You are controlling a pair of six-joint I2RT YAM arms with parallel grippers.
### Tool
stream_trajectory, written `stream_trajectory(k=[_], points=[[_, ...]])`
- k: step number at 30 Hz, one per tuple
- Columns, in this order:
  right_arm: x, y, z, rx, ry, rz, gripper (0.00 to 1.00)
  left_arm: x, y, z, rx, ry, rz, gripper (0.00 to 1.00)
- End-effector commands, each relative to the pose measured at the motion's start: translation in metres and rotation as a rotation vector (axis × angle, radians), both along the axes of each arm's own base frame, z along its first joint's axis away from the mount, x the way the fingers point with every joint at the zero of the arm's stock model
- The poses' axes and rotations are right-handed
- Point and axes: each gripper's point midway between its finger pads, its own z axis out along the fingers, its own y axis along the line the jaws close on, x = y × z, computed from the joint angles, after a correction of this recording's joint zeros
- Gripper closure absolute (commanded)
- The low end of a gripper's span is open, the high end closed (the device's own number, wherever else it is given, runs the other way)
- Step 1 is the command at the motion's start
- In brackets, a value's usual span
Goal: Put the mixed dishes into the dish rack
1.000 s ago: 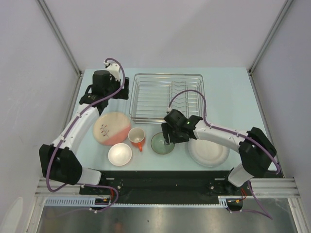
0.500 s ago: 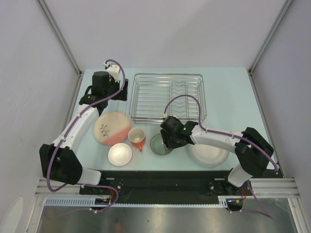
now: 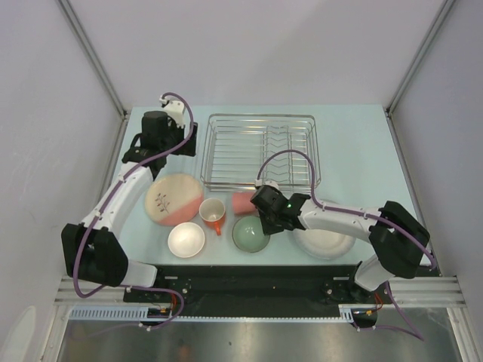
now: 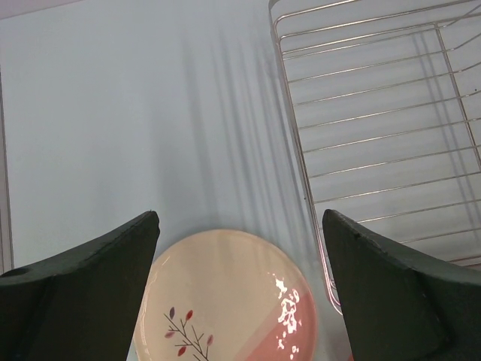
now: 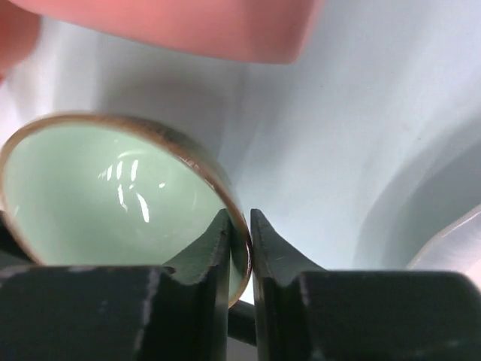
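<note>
Though thin-rimmed, glossy round pale green bowl point(image 5: 113, 195) in pinch of right gripper point(image 5: 239, 223); left gripper point(image 4: 240, 222) wide.

We see the silver wire dish rack point(image 3: 234, 154) at the back of the counter point(image 3: 355, 151). In front, left to right, are:
- pink plate point(image 3: 175, 198)
- small white bowl point(image 3: 186, 239)
- orange-handled mug point(image 3: 213, 214), upright
- pink tumbler point(image 3: 243, 200), on its side
- pale green bowl point(image 3: 250, 234), its rim pinched by the right fingers point(image 5: 203, 263)
- large whitish plate point(image 3: 328, 245)

The table point(image 3: 355, 143) has a pale blue-green top and stands between plain light grey walls point(image 3: 256, 53). Thin metal posts point(image 3: 92, 56) run up the corners, and a silver rail point(image 3: 445, 286) lies along the near edge.
</note>
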Motion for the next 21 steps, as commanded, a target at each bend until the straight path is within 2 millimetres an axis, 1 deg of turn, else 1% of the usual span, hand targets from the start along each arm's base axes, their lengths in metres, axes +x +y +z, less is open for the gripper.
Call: stream_trajectory(k=[1,2,4,6,8,9,10,11,12,13,14,16,17,19,20,21], points=[[0.005,-0.006,0.003,-0.015,-0.047,-0.012,0.93,0.003,0.007,0.006,0.011,-0.033,0.005,0.04],[0.007,-0.007,0.004,-0.017,-0.052,-0.015,1.0,0.003,0.007,0.006,0.009,-0.033,0.006,0.04],[0.009,-0.01,0.01,-0.023,-0.079,-0.021,1.0,0.003,0.008,0.005,0.01,-0.033,0.004,0.04],[0.016,-0.016,0.029,-0.015,-0.141,-0.036,1.0,0.004,0.009,0.003,0.019,-0.033,0.005,0.04],[0.025,-0.02,0.054,0.0,-0.208,-0.044,1.0,0.006,0.011,0.003,0.022,-0.037,0.006,0.04],[0.032,-0.03,0.072,-0.009,-0.261,-0.071,1.0,0.006,0.012,0.002,0.022,-0.035,0.006,0.04],[0.042,-0.032,0.096,0.008,-0.313,-0.084,1.0,0.007,0.012,0.002,0.021,-0.036,0.007,0.05],[0.046,-0.038,0.114,0.017,-0.357,-0.098,1.0,0.008,0.014,0.0,0.02,-0.029,0.009,0.04],[0.054,-0.051,0.127,-0.021,-0.406,-0.133,1.0,0.009,0.014,-0.002,0.018,-0.025,0.009,0.04],[0.066,-0.055,0.152,-0.014,-0.462,-0.157,1.0,0.011,0.016,-0.005,0.02,-0.018,0.013,0.05],[0.074,-0.071,0.166,-0.059,-0.518,-0.204,1.0,0.012,0.017,-0.004,0.019,-0.017,0.017,0.05],[0.091,-0.09,0.19,-0.106,-0.595,-0.274,1.0,0.013,0.015,-0.007,0.005,-0.003,0.004,0.05],[0.099,-0.097,0.207,-0.127,-0.643,-0.299,1.0,0.014,0.014,-0.007,0.001,-0.002,-0.002,0.05],[0.119,-0.118,0.223,-0.219,-0.733,-0.391,1.0,0.016,0.016,-0.008,-0.002,0.001,0.001,0.05],[0.129,-0.14,0.237,-0.334,-0.804,-0.458,1.0,0.017,0.016,-0.008,-0.006,0.002,0.002,0.05],[0.139,-0.145,0.247,-0.356,-0.854,-0.511,1.0,0.017,0.016,-0.008,-0.01,0.006,0.002,0.05]])
